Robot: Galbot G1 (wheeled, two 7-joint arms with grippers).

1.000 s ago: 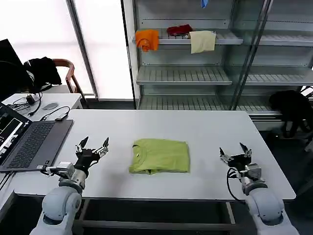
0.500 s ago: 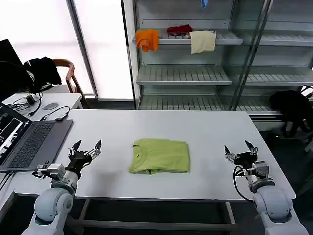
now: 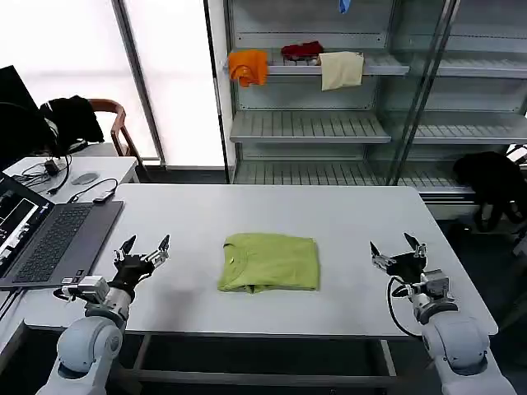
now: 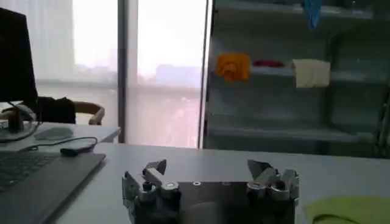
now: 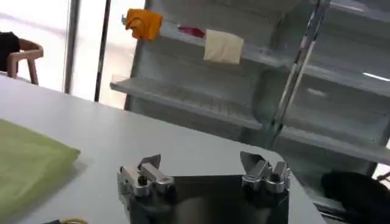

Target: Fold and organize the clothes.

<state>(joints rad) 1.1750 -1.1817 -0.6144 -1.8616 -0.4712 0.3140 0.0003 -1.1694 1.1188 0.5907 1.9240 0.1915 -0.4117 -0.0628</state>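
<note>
T-shirt: the lime-green T-shirt (image 3: 269, 262) lies folded into a neat rectangle, flat on the white desk (image 3: 346, 218), near the middle of its front half.
Left tool: the left tool (image 3: 143, 253) hovers well above the desk near its front edge, fingers spread wide and holding nothing. The shirt lies to its right, well apart, with bare desk between them. In the left wrist view a corner of the green cloth (image 4: 350, 210) shows beyond the tool (image 4: 208, 176).
Right tool: the right tool (image 3: 398, 256) is also spread wide and empty, well above the desk near the front right. The shirt lies to its left, well apart.
Laptop: an open laptop (image 3: 45, 239) sits at the desk's left end, just beside the left tool.
</note>
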